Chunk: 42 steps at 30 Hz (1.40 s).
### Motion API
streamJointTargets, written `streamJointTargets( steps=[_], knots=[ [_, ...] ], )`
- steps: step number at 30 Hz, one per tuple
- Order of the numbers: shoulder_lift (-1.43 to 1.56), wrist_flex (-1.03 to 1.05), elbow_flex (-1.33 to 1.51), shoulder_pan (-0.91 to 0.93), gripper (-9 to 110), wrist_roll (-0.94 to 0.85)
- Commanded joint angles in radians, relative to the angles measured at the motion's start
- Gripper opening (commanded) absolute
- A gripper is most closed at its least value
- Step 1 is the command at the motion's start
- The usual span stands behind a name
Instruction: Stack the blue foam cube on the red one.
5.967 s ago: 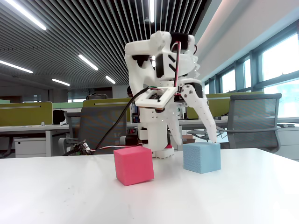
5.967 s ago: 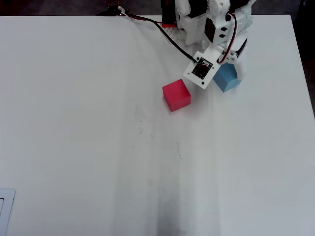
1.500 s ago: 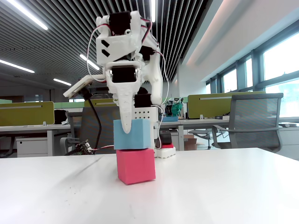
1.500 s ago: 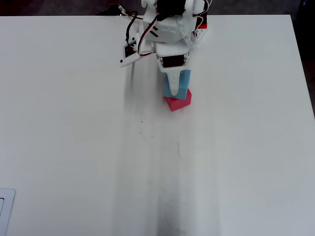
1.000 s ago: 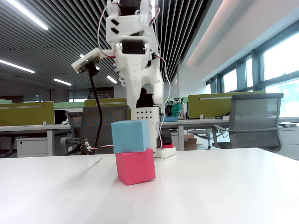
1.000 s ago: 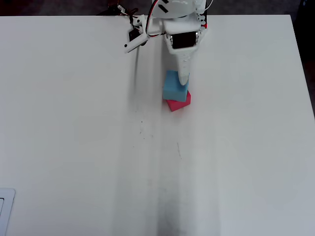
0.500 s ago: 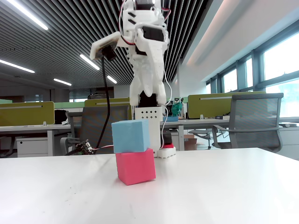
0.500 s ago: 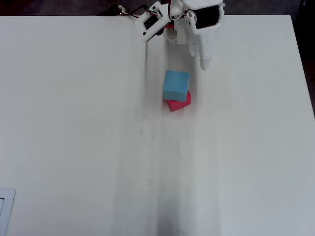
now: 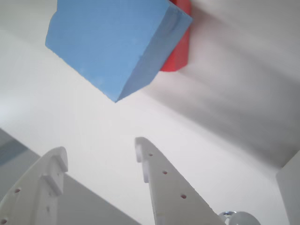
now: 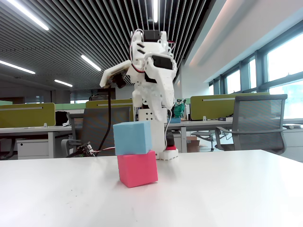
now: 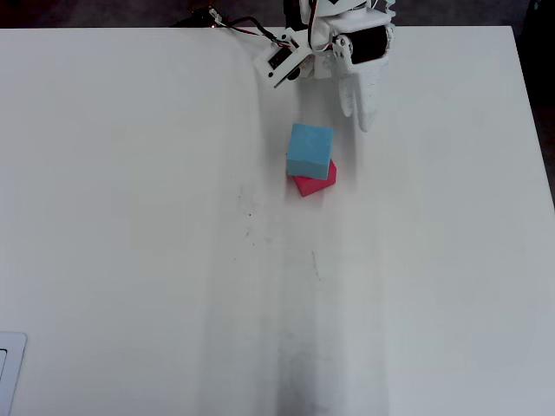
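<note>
Squarely atop the red one (image 10: 137,169) sits the blue foam cube (image 10: 132,137), the pair standing on the white table (image 10: 227,194), the blue slightly overhanging toward the arm in the overhead view. My gripper (image 9: 100,151) hangs clear of the stack, holding nothing, its two white fingers (image 9: 161,180) spread with bare tabletop between them. Behind stand office desks and a mesh chair (image 10: 255,120).

Matt, faintly grainy foam was seen on the blue foam cube (image 9: 110,40) and the red one (image 10: 137,169); white plastic on the gripper (image 9: 101,159).
</note>
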Motion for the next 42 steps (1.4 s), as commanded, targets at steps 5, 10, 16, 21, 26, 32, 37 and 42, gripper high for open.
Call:
streamJointTargets(
  steps=[5,10,16,21,26,32,37,42],
  knots=[
    [0.192,-0.049,0.152,-0.041,17,0.032],
    [0.296,-0.044,0.23,-0.04,17,0.037],
    [0.351,-0.018,0.258,-0.029,17,0.052],
    [0.351,0.003,0.295,0.002,17,0.06],
    [0.351,-0.021,0.311,0.021,17,0.074],
    [0.353,-0.041,0.316,0.031,17,0.074],
    [0.353,-0.044,0.318,0.037,17,0.074],
    [0.353,-0.044,0.318,0.037,18,0.074]
  ],
)
